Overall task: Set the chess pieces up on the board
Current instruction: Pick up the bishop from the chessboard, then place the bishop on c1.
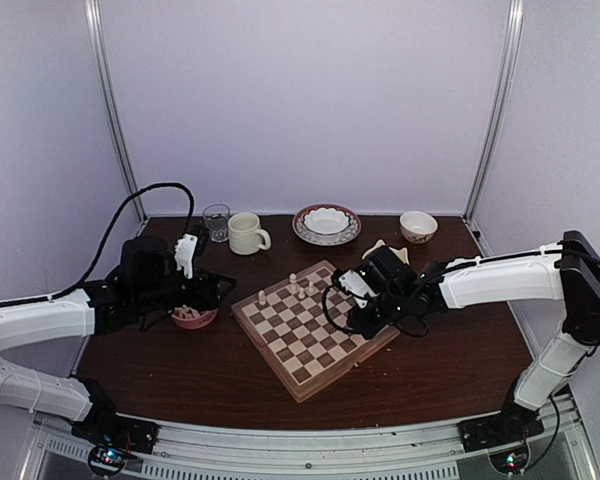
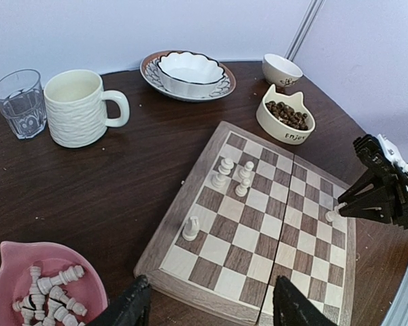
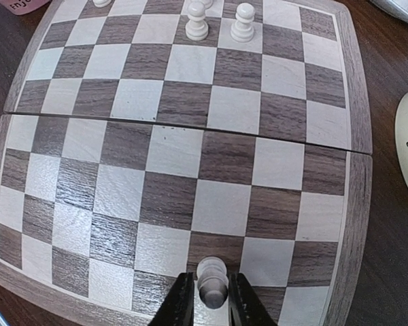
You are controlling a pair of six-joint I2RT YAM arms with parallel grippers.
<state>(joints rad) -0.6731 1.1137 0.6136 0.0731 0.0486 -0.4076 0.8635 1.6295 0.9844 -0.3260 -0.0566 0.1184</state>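
The checkered board (image 1: 300,350) lies in the middle of the table. Four cream chess pieces (image 1: 293,283) stand near its far left corner; in the left wrist view they show as one lone piece (image 2: 190,227) and a small cluster (image 2: 234,176). My right gripper (image 3: 211,299) is closing on a cream pawn (image 3: 211,280) over the board's (image 3: 211,156) edge row, also seen from the left wrist (image 2: 332,215). My left gripper (image 2: 211,309) is open and empty, just off the board's (image 2: 258,251) left edge. Several more pieces lie in a pink bowl (image 2: 7,272).
A cream mug (image 1: 245,233), a glass (image 1: 217,220), a patterned plate holding a white bowl (image 1: 326,222) and a small bowl (image 1: 418,226) stand along the back. A cat-shaped dish (image 2: 285,117) with brown bits sits beside the board's far edge.
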